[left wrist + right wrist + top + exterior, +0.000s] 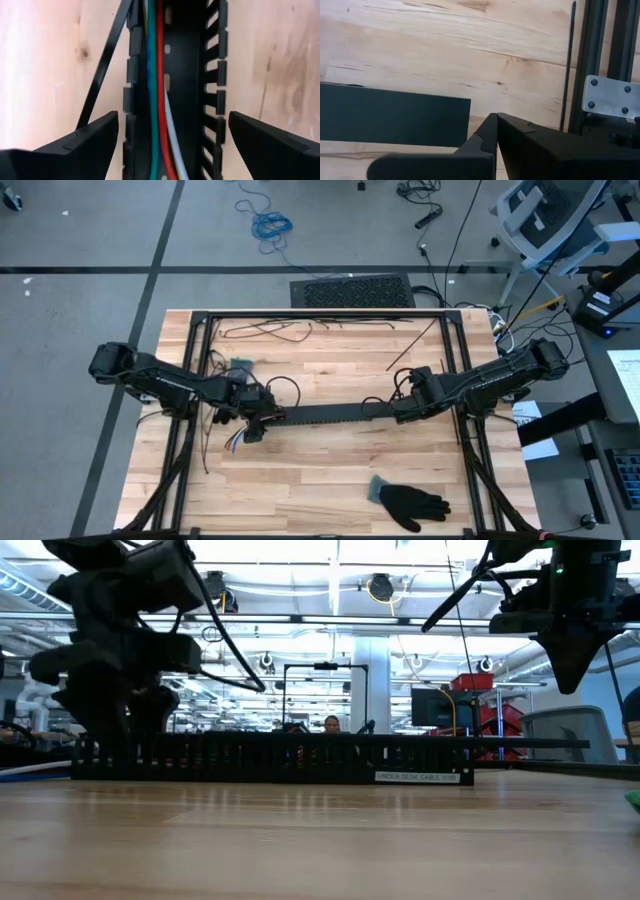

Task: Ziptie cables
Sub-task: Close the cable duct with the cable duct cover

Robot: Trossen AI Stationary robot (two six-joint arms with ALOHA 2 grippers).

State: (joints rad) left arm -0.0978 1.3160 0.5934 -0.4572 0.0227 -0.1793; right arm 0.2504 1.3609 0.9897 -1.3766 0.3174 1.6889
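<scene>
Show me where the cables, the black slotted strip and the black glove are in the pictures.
cables (159,100): left wrist view, on the red wire.
black slotted strip (330,414): high view, on its middle.
black glove (412,502): high view, on the palm.

left hand (170,142) spread wide, right hand (496,120) closed

two tools (252,423) (398,412), one glove (410,501), one tray (320,415)

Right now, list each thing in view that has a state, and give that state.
Left gripper: open, fingers either side of the tray.
Right gripper: shut, empty, at the tray's other end.
Cables: lying inside the tray, no ziptie seen on them.
Tray: flat on the table, open top.
Glove: lying flat, untouched.
</scene>
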